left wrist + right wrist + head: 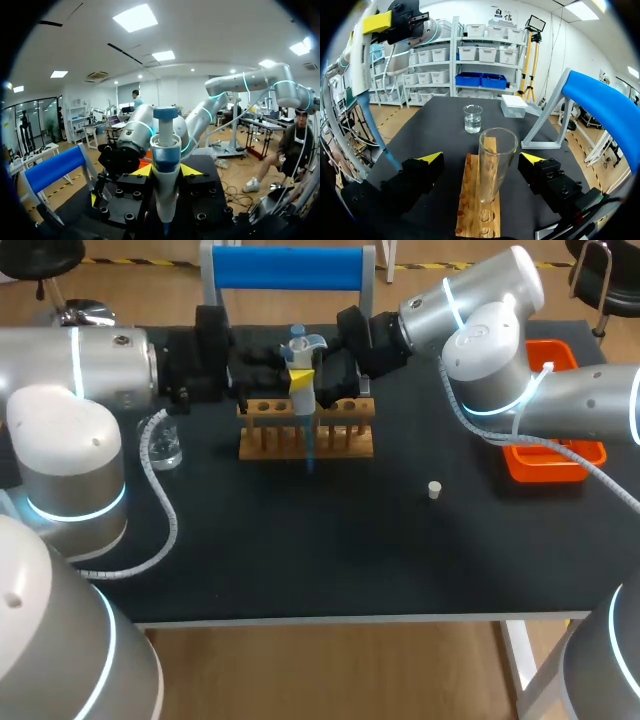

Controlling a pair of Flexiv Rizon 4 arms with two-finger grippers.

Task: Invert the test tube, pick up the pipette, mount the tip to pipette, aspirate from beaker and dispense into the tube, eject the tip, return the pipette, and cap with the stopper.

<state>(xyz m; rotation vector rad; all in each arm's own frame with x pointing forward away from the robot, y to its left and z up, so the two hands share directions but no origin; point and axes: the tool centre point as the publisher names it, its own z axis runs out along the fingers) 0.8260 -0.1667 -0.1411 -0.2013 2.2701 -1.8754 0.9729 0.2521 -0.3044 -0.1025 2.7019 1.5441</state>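
My left gripper (298,375) (166,171) is shut on the white and blue pipette (300,352) (165,150), holding it upright above the wooden rack (305,435). A blue tip (310,452) (386,146) hangs from the pipette's lower end. A clear test tube (496,150) stands mouth up in the rack (477,200). My right gripper (345,380) (482,159) is open, its fingers on either side of the tube and apart from it. The beaker (165,445) (472,118) with water stands to the rack's left. A small white stopper (434,490) lies on the mat to the right.
The blue pipette stand (290,268) (605,105) rises behind the rack. An orange tray (545,460) sits at the right edge under my right arm. A white box (514,106) lies past the rack, near the beaker.
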